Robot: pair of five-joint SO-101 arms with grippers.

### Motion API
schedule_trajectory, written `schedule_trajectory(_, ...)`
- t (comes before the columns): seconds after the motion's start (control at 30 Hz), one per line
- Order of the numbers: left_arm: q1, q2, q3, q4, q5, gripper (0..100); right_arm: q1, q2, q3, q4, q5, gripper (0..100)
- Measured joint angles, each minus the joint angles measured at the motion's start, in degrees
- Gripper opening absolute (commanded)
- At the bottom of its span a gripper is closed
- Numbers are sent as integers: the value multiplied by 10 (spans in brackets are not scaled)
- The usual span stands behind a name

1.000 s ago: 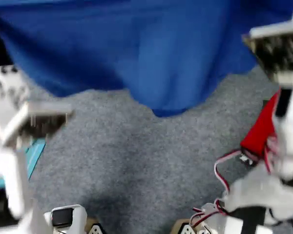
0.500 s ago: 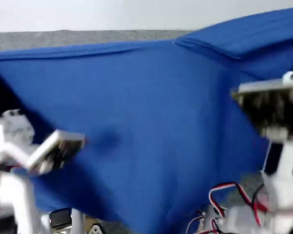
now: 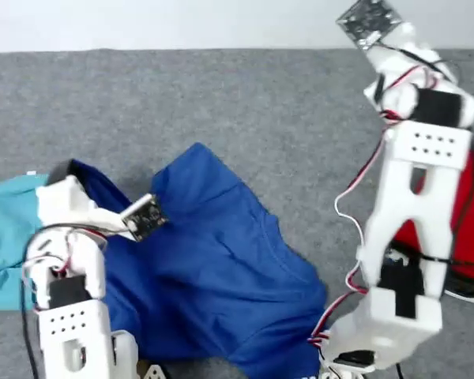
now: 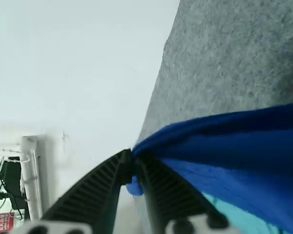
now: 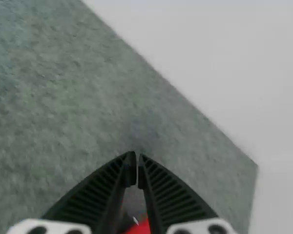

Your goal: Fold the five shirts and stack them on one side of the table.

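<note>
A blue shirt point(image 3: 213, 276) lies in a loose heap on the grey table point(image 3: 221, 103), towards the front left. My left gripper point(image 4: 134, 165) is shut on an edge of the blue shirt point(image 4: 224, 146); in the high view it sits at the shirt's left corner point(image 3: 63, 170). A teal shirt point(image 3: 8, 229) lies under and to the left of the blue one. A red shirt point(image 3: 466, 229) lies at the right edge, behind my right arm point(image 3: 415, 158). My right gripper point(image 5: 133, 163) is shut with nothing in it, raised over bare table.
Bare grey table stretches across the back and the middle. The right arm's base and its red and white cables point(image 3: 351, 237) stand at the front right, close to the blue shirt's right edge.
The blue shirt hung spread out and high, close to the camera; now it lies crumpled on the table. The right arm has let go and swung down to the back right.
</note>
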Motion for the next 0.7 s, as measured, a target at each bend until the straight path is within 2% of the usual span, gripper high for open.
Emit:
schedule_trajectory(0.17,-12,0,20,-24,0,5,-28,19,1,-7,-16,10)
schedule_trajectory(0.5,-132,0,20,45,-2,5,-157,85,2,82,-198,15)
schedule_trajectory(0.7,-162,-1,24,93,-2,5,-233,176,3,71,-263,139)
